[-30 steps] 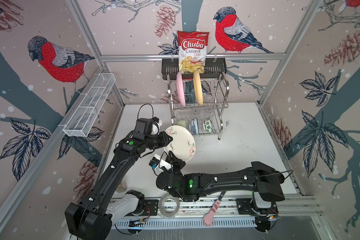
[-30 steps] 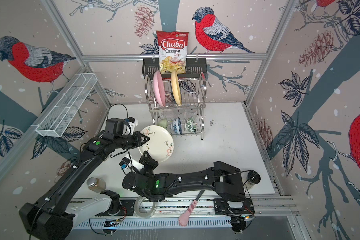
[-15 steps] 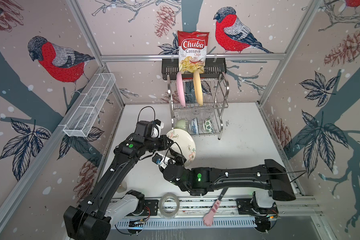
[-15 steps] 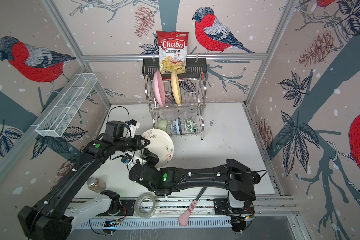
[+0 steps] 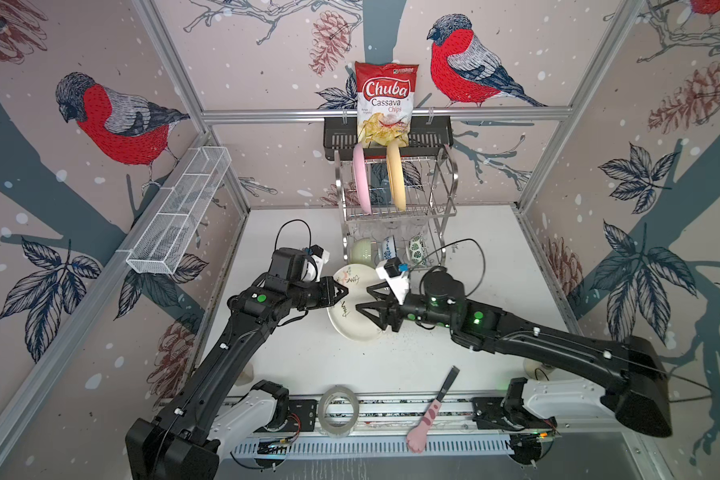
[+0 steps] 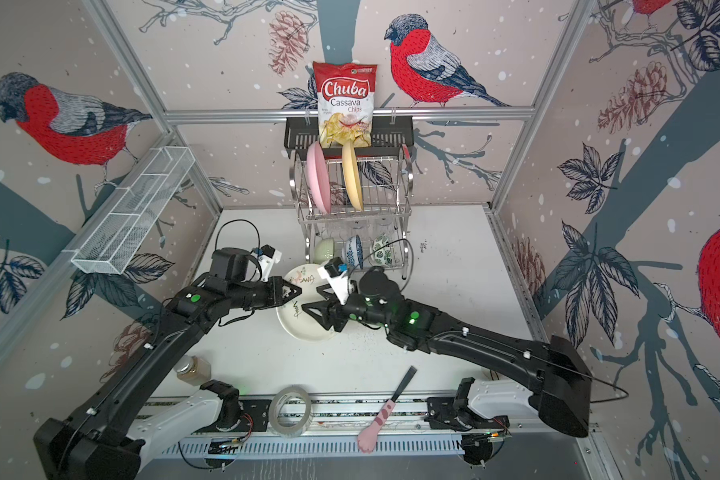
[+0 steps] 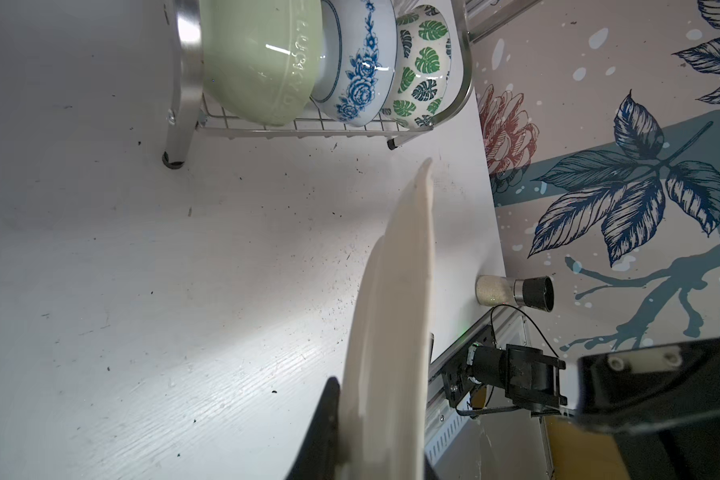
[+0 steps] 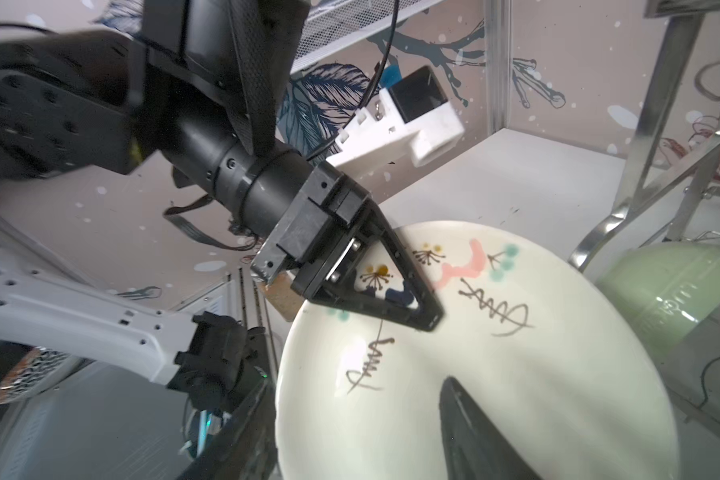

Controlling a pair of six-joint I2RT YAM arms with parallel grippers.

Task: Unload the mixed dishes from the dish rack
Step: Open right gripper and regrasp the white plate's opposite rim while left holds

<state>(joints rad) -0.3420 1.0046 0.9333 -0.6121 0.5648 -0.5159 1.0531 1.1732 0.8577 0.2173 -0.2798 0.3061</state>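
My left gripper [image 5: 344, 291] [image 6: 296, 291] is shut on the rim of the cream plate [image 5: 350, 324] [image 7: 391, 311], holding it tilted on edge above the table in front of the dish rack [image 5: 445, 183]. My right gripper [image 5: 362, 297] [image 8: 350, 432] is open, with its fingers by the plate's painted face [image 8: 516, 374], not yet gripping it. A pink plate [image 5: 360, 183] and a tan-yellow plate [image 5: 395, 178] stand in the upper tier. The lower tier holds a pale green bowl [image 7: 258, 62], a blue-patterned bowl [image 7: 358, 70] and a leaf-print bowl [image 7: 422, 62].
A chips bag [image 5: 385, 99] sits in a black basket [image 5: 433, 133] above the rack. A white mesh tray [image 5: 179, 216] hangs on the left wall. A tape roll [image 5: 337, 411] and a pink-handled tool [image 5: 429, 415] lie at the front rail. Lidded jars [image 6: 194, 368] [image 7: 514, 291] stand at the table's sides.
My right gripper opened and turned sharply beside the plate, its fingers now by the painted face. The left gripper kept its hold and shifted the plate slightly.
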